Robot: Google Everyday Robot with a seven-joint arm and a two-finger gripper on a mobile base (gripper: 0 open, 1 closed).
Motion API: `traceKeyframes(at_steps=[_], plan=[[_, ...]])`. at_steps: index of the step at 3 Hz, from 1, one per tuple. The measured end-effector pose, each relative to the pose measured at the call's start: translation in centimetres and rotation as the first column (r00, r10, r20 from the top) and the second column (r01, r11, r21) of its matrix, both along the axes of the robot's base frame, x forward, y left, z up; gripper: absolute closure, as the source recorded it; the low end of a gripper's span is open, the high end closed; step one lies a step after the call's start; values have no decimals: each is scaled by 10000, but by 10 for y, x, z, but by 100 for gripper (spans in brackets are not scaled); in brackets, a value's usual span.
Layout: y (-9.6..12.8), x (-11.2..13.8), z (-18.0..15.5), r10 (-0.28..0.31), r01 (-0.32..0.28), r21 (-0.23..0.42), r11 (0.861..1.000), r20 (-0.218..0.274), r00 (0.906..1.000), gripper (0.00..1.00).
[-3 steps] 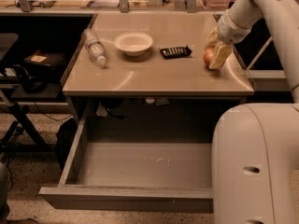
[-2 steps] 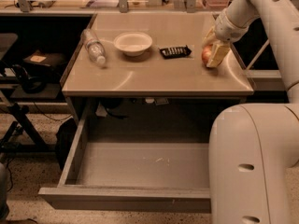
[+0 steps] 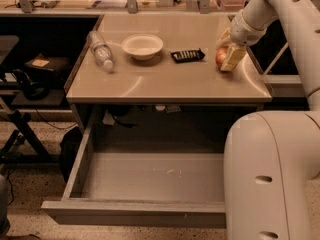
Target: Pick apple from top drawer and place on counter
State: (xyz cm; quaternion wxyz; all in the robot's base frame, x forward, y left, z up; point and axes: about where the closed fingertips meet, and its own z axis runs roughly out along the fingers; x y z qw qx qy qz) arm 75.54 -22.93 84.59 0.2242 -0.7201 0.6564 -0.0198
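Note:
The small red apple (image 3: 219,57) is at the right side of the beige counter (image 3: 170,81), down at the surface or just above it. My gripper (image 3: 226,62) reaches down from the upper right and is opening at the apple, its yellowish finger (image 3: 233,57) covering the apple's right side. The top drawer (image 3: 135,213) is pulled fully open below the counter, and its grey inside shows nothing in it.
A white bowl (image 3: 142,46), a plastic bottle lying on its side (image 3: 100,50) and a flat black object (image 3: 187,55) are on the counter left of the apple. My white arm body (image 3: 270,174) fills the lower right. A dark shelf stands to the left.
The gripper and the apple have barely shifted at the counter's right side. The drawer and the other objects have not moved.

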Motion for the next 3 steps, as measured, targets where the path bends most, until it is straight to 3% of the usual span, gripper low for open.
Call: traceKeyframes(at_steps=[1,2,3], plan=[[0,0,0,0,0,0,10000,0,10000,12],[0,0,0,0,0,0,10000,0,10000,0],[0,0,0,0,0,0,10000,0,10000,0]])
